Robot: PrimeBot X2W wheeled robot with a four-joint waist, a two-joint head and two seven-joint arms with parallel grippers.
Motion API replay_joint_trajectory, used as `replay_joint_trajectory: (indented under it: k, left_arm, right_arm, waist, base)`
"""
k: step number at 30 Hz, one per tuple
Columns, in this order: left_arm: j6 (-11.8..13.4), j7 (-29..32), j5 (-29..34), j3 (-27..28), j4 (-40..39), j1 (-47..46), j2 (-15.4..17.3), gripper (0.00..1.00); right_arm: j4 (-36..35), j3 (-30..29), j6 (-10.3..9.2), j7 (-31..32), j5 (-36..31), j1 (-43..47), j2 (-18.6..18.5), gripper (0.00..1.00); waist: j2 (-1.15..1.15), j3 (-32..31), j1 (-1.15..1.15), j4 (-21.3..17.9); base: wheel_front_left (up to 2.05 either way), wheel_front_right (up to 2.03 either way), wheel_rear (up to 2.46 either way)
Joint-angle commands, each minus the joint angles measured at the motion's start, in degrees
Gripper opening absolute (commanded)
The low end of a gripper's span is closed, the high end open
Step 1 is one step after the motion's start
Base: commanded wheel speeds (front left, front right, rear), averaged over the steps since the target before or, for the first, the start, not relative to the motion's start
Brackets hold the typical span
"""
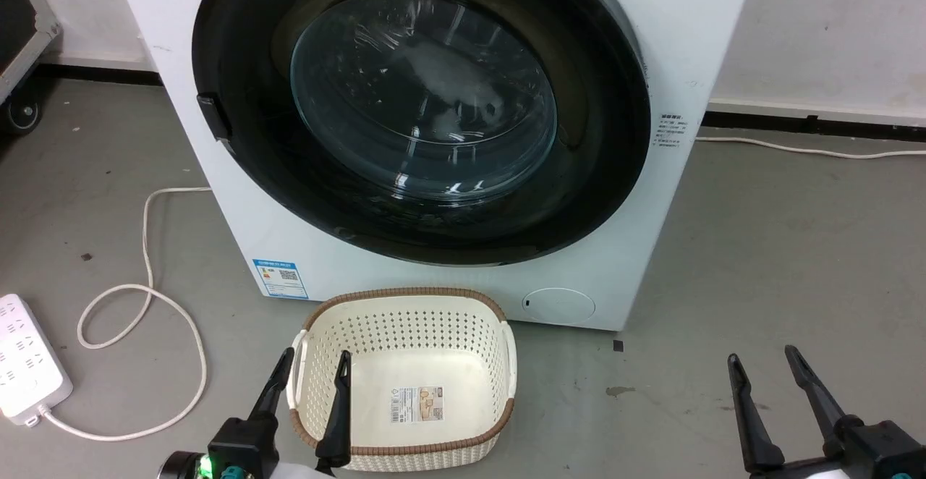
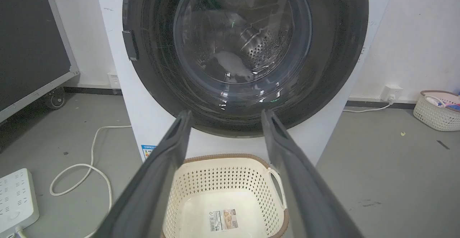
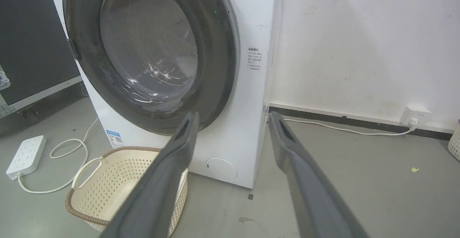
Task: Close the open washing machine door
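Note:
The white washing machine (image 1: 434,287) stands in front of me on the grey floor. Its round black-rimmed door (image 1: 423,95) with the bulging glass window lies flat against the machine's front, and I see no gap at its rim in the right wrist view (image 3: 219,51). The steel drum shows through the glass (image 2: 248,47). My left gripper (image 1: 316,354) is open and empty, low over the basket and well short of the door. My right gripper (image 1: 762,354) is open and empty too, over bare floor to the machine's right.
A cream perforated basket (image 1: 405,331) sits on the floor right against the washer's front. A white power strip (image 1: 25,367) and its looping cable (image 1: 145,305) lie to the left. A black wheeled case (image 2: 32,44) stands far left, and a second basket (image 2: 436,110) by the right wall.

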Motion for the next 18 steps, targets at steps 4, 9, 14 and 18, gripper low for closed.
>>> replay_joint_trajectory:
  k: [4,9,14,18]
  left_arm:
    - [-0.01,0.06,-0.01,0.01,-0.01,-0.02,-0.07,0.00]
    - [0.09,0.49,0.17,0.17,-0.22,-0.10,-0.10,0.00]
    - [0.22,1.08,0.41,0.37,-0.51,-0.20,-0.11,0.00]
    - [0.32,1.54,0.60,0.53,-0.74,-0.28,-0.12,0.00]
  right_arm:
    - [0.02,0.08,0.00,0.06,-0.21,-0.10,0.03,0.00]
    - [-0.06,0.21,0.00,0.49,-0.28,-0.27,0.04,0.00]
    - [-0.18,0.39,0.00,1.08,-0.36,-0.51,0.06,0.00]
    - [-0.27,0.54,0.00,1.55,-0.43,-0.70,0.08,0.00]
  waist:
    - [0.00,-0.05,0.00,0.09]
    - [0.00,-0.04,0.00,0.03]
    - [0.00,-0.02,0.00,-0.05]
    - [0.00,0.00,0.00,-0.12]
  base:
    - [0.00,0.00,0.00]
    - [0.00,0.00,0.00]
    - [0.00,0.00,0.00]
    - [0.00,0.00,0.00]
